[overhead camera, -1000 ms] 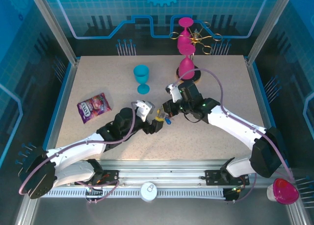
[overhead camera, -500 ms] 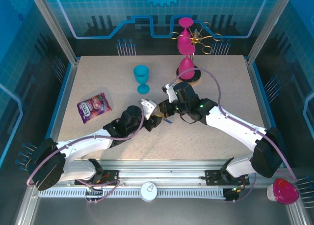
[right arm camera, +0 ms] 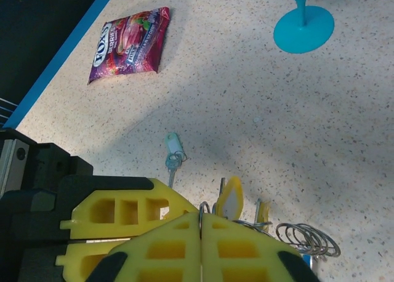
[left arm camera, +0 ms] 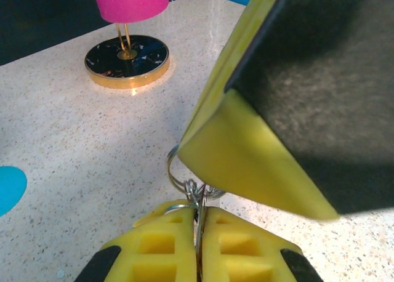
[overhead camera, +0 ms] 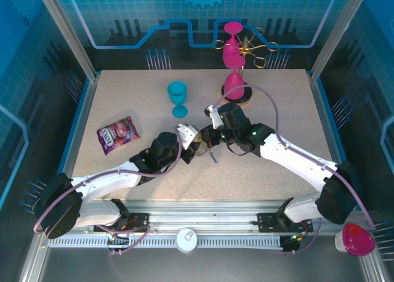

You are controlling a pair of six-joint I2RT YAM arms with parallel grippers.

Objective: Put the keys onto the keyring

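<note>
The keyring (left arm camera: 184, 185) is being held well above the tabletop (overhead camera: 123, 91), on the side of the blue goblet (overhead camera: 178, 97) toward the arm bases and slightly to its right. Its thin wire is being pinched by the left gripper (left arm camera: 198, 213), whose yellow fingers are being pressed together on it. The same wire is being clamped at the seam of the right gripper (right arm camera: 200, 225), whose fingers are likewise being pressed together. The two grippers are being positioned tip to tip.

A yellow-headed key (right arm camera: 229, 199) is being presented upright just beyond the right fingertips; whether it is threaded on the ring cannot be told. A pale-headed key (right arm camera: 174, 151) is being supported flat by the tabletop, farther from the goblet than the grippers and apart from both. A purple snack packet (overhead camera: 118, 134) is being supported left of the goblet.
</note>
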